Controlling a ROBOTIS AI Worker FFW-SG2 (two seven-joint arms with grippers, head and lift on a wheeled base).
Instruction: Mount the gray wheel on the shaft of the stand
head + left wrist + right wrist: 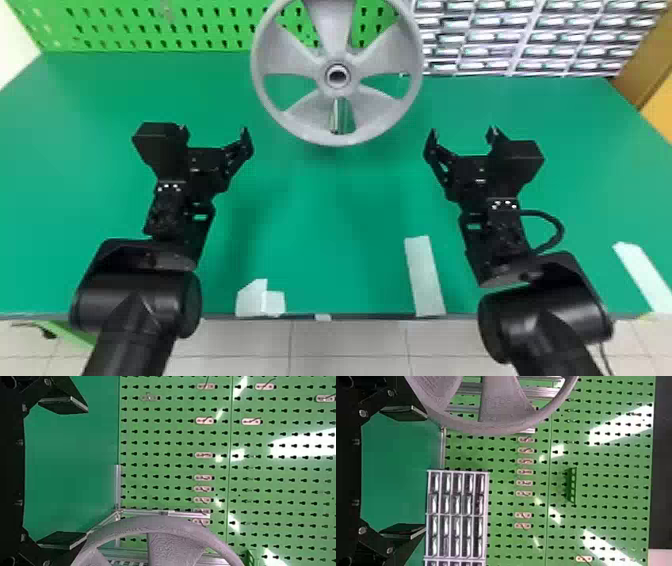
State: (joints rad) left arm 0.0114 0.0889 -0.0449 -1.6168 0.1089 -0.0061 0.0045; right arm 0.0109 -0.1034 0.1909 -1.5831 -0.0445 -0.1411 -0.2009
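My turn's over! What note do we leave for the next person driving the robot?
Left claw: open, empty, left of the wheel.
Right claw: open, empty, right of it.
Wheel: upright at the stand, held by neither claw.
Done: it seems to be on the shaft; how far on, I can't tell.
Left: probably just check that it sits firmly.

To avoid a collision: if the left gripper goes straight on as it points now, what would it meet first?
The left gripper would probably meet the green pegboard beyond the table; the gray wheel looks off to its right, though depth is unclear.
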